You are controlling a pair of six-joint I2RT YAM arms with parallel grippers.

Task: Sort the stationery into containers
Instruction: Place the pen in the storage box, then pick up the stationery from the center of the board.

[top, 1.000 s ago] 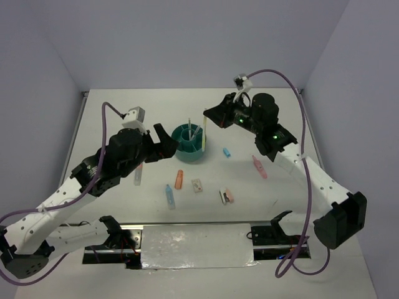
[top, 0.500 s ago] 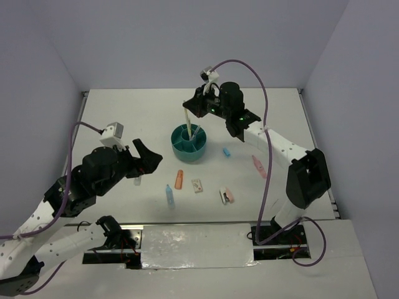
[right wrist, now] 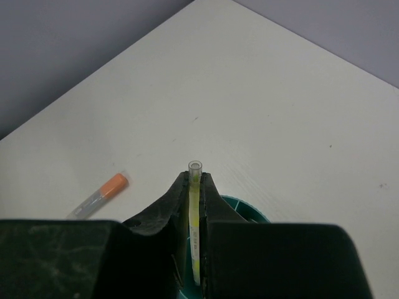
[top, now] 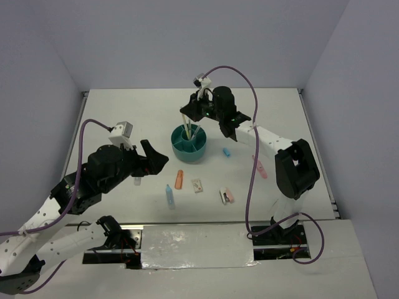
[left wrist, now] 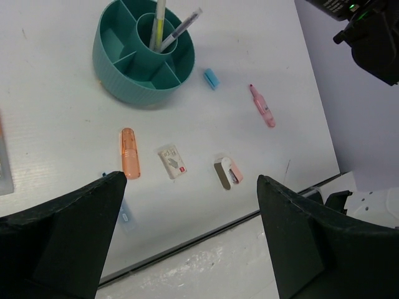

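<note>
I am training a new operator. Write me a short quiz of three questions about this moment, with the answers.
1. True or false: the left end effector is open and holds nothing.
2. What does the right end effector hold above the teal organiser? A. a pink marker B. a thin yellow pen C. nothing
3. Fill in: the grey pen leans in the organiser's ____ cup.
Key: 1 true; 2 B; 3 central.

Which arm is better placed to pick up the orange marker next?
Left, probably. Its open tool hovers close to the orange marker; the right tool is shut on a yellow pen over the teal organiser.
</note>
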